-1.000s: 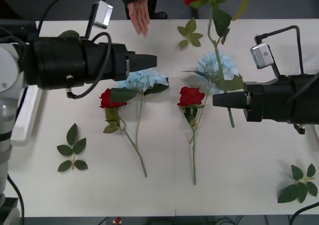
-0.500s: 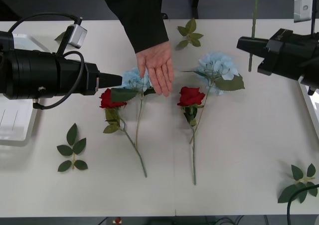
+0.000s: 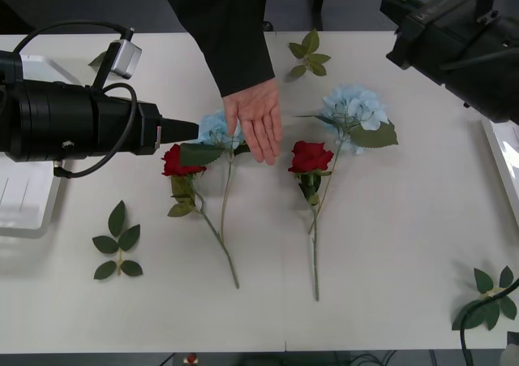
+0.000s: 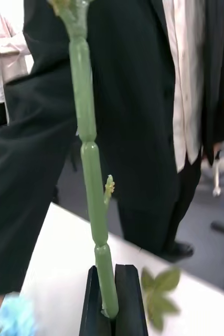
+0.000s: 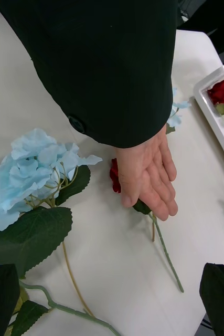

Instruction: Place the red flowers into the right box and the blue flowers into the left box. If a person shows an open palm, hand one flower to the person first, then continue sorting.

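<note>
White counter: a person's bare open palm hovers beside the pale-blue hydrangea. Right gripper clamps a thin green stem; left gripper, jaws apart, nearby.

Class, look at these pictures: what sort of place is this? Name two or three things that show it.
Probably an indoor lab or office set up for robot trials: a plain white table laid with artificial red flowers and blue flowers, two black robot arms over it, and a person standing on grey flooring beyond.
</note>
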Motion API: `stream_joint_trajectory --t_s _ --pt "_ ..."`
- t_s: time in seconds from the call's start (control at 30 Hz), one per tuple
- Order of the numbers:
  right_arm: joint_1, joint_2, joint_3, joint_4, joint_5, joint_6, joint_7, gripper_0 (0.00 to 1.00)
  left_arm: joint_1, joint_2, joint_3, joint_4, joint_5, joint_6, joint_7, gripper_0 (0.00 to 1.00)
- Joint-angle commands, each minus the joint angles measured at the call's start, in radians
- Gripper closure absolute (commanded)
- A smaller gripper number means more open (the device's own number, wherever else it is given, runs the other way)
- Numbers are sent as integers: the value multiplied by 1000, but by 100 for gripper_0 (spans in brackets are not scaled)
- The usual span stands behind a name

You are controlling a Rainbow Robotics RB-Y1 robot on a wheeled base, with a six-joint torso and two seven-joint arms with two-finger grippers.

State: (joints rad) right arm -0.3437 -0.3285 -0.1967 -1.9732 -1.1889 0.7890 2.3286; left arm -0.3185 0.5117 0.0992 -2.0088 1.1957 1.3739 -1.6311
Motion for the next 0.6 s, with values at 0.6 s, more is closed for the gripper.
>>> stream_joint_trajectory --t_s 0.6 --pt "-126 -17 171 114 32 -269 89 100 -5 -24 20 -21 -13 4 20 0"
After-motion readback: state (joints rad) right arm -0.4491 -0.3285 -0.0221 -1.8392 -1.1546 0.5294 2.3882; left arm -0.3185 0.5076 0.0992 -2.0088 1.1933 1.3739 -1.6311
